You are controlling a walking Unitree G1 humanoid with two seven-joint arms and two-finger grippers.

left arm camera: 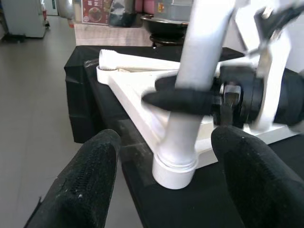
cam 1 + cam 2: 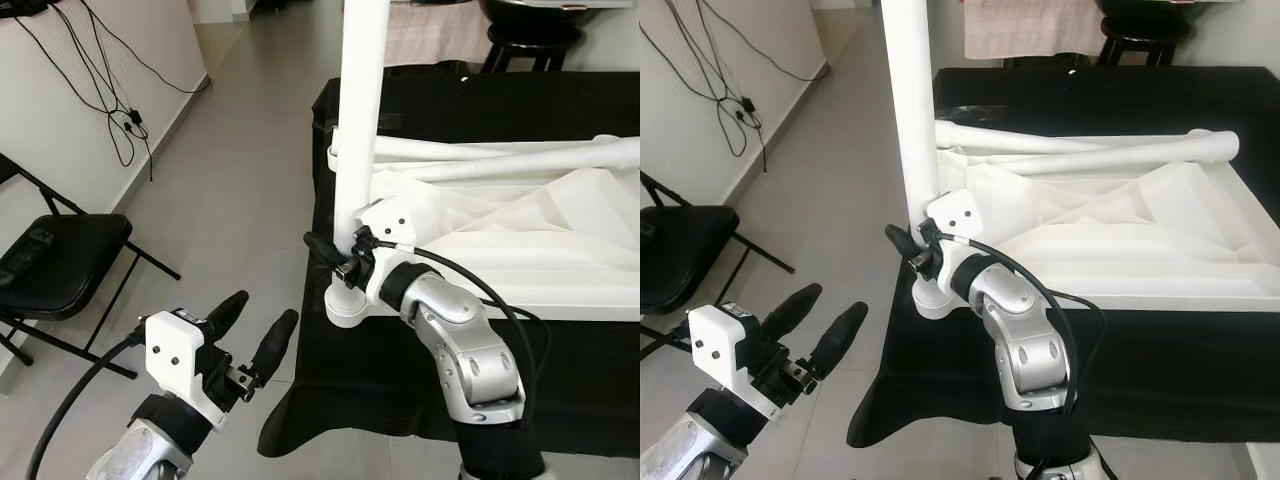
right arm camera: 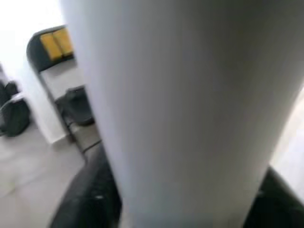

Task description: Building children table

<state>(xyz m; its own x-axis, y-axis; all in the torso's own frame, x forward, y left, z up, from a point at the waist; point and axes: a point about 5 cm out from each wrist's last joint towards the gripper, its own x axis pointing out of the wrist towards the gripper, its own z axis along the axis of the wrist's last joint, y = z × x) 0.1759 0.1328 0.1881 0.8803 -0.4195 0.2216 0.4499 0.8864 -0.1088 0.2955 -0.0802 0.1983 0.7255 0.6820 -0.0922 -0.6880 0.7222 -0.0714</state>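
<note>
A white children's table top [image 2: 520,250] lies upside down on a black-draped table [image 2: 400,370]. One white leg [image 2: 358,120] stands upright in the round socket [image 2: 350,305] at the top's near left corner. My right gripper [image 2: 343,255] is shut on this leg just above the socket; the leg [image 3: 190,114] looms close in the right wrist view. Two more white legs [image 2: 520,160] lie across the top. My left gripper [image 2: 255,335] is open, low and to the left over the floor, apart from the leg [image 1: 199,80] and pointing at it.
A black folding chair [image 2: 60,260] stands on the grey floor at the left by a white wall with dangling cables [image 2: 120,120]. A black stool [image 2: 530,40] is behind the table. Open floor lies between the chair and the table's left edge.
</note>
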